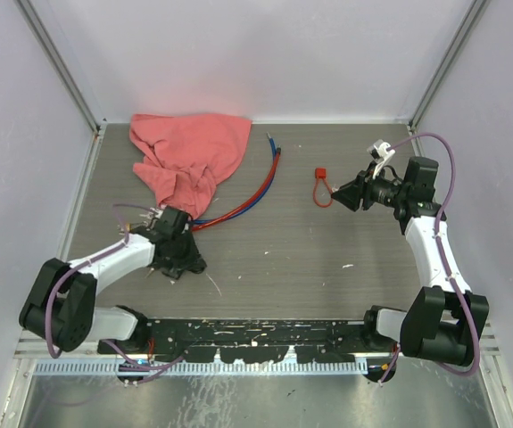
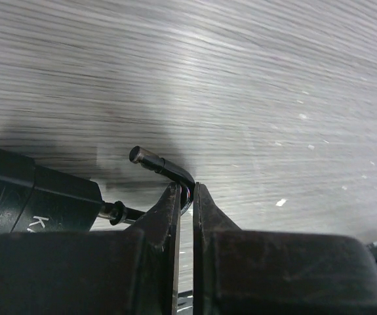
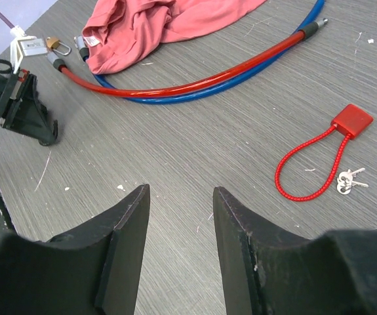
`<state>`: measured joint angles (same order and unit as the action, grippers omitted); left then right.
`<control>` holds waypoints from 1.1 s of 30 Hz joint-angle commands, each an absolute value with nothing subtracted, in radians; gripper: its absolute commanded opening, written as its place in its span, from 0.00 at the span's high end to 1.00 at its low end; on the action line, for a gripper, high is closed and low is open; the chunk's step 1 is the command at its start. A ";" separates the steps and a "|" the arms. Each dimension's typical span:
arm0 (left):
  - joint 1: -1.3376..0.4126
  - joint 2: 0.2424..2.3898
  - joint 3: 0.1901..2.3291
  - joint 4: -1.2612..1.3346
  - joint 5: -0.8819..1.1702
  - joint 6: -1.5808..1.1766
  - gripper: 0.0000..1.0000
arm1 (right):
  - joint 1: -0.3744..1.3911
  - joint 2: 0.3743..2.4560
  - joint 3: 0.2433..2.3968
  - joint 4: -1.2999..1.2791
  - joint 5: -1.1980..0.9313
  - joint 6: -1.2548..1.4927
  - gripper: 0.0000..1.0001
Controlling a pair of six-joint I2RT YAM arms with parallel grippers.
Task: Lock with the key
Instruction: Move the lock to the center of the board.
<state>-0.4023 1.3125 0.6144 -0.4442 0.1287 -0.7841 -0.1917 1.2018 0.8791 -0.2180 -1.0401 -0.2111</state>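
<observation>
A red cable lock (image 3: pixel 309 167) lies on the table with a small bunch of silver keys (image 3: pixel 349 180) beside its red body (image 1: pixel 321 174). My right gripper (image 3: pixel 178 190) hovers open just to the right of it with nothing between its fingers (image 1: pixel 343 194). My left gripper (image 2: pixel 187 187) is down at the table (image 1: pixel 189 260), shut on the bent black rod (image 2: pixel 165 167) of a black lock body (image 2: pixel 24 193). A short metal shaft (image 2: pixel 113 212) sticks out of that body towards the fingers.
A pink cloth (image 1: pixel 189 156) lies at the back left. A red cable (image 3: pixel 195 82) and a blue cable (image 1: pixel 260 192) run past its front edge. A brass padlock sits near the cloth. Walls enclose the table on three sides.
</observation>
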 commanded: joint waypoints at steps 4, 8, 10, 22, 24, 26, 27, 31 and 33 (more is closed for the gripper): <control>-0.637 1.427 0.706 -0.204 0.189 -0.985 1.00 | -0.191 1.208 0.925 -0.204 -1.062 -0.215 0.51; -0.760 1.556 0.815 -0.130 0.195 -1.027 0.99 | -0.190 1.208 0.926 -0.204 -1.061 -0.216 0.51; -0.806 1.625 0.889 -0.104 0.204 -1.034 0.99 | -0.190 1.208 0.925 -0.204 -1.059 -0.216 0.51; -0.888 1.759 1.114 0.008 0.316 -0.921 0.67 | -0.190 1.213 0.932 -0.222 -1.042 -0.238 0.51; -0.887 1.722 1.102 0.006 0.294 -0.881 0.64 | -0.191 1.214 0.932 -0.224 -1.042 -0.239 0.51; -0.887 1.667 1.081 0.008 0.268 -0.841 0.63 | -0.190 1.215 0.933 -0.224 -1.043 -0.239 0.51; -0.887 1.642 1.070 0.008 0.254 -0.819 0.63 | -0.190 1.216 0.932 -0.224 -1.044 -0.239 0.51; -0.887 1.529 1.002 0.020 0.183 -0.705 0.63 | -0.190 1.219 0.932 -0.222 -1.053 -0.239 0.51; -0.887 1.469 0.958 0.033 0.146 -0.645 0.64 | -0.190 1.222 0.932 -0.222 -1.057 -0.239 0.51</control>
